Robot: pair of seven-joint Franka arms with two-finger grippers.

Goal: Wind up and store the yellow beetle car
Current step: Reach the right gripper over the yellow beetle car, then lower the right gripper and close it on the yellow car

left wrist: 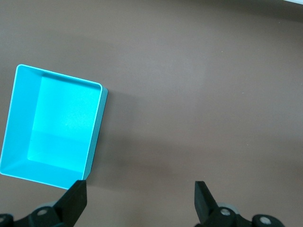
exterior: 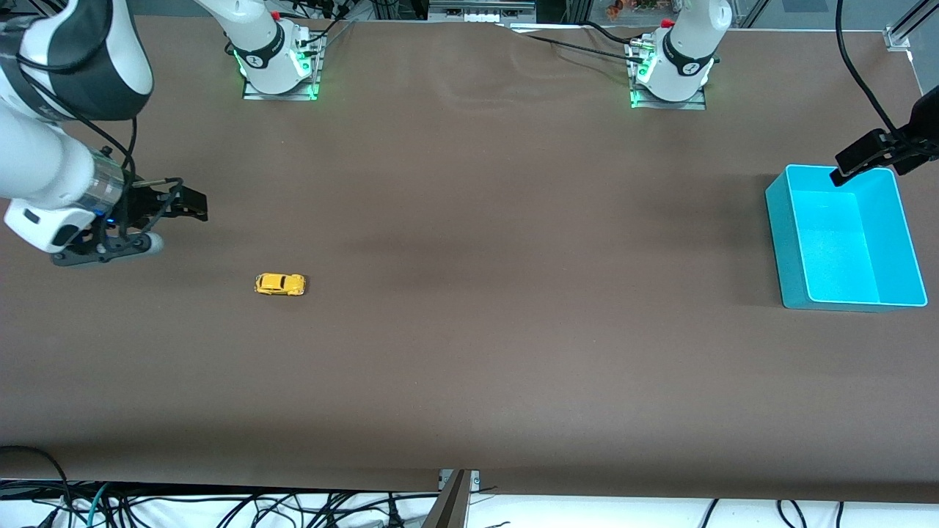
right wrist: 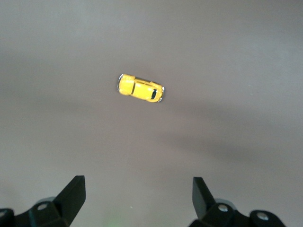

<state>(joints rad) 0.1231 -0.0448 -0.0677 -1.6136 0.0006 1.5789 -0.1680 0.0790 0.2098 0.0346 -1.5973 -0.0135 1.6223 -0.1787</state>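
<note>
Sitting on the brown table (exterior: 469,352) toward the right arm's end, the yellow beetle car (exterior: 279,284) rests on its wheels, well apart from the teal bin (exterior: 902,220) at the left arm's end. Taking the car as landmark: the right pincer (exterior: 192,204) hangs over bare table near it, released and empty, with the car in its wrist view ahead of the spread fingers (right wrist: 71,194). The left pincer (exterior: 858,163) hovers over the bin's rim, well away from the car, also released and empty; that arm looks to be waiting.

Risks from here, as I judge them: the car is tiny and rounded, so an off-centre descent could squirt it out of the jaws or roll it away. Once wound, a loose grip could let the wheels spin and the car run off before reaching the bin.
</note>
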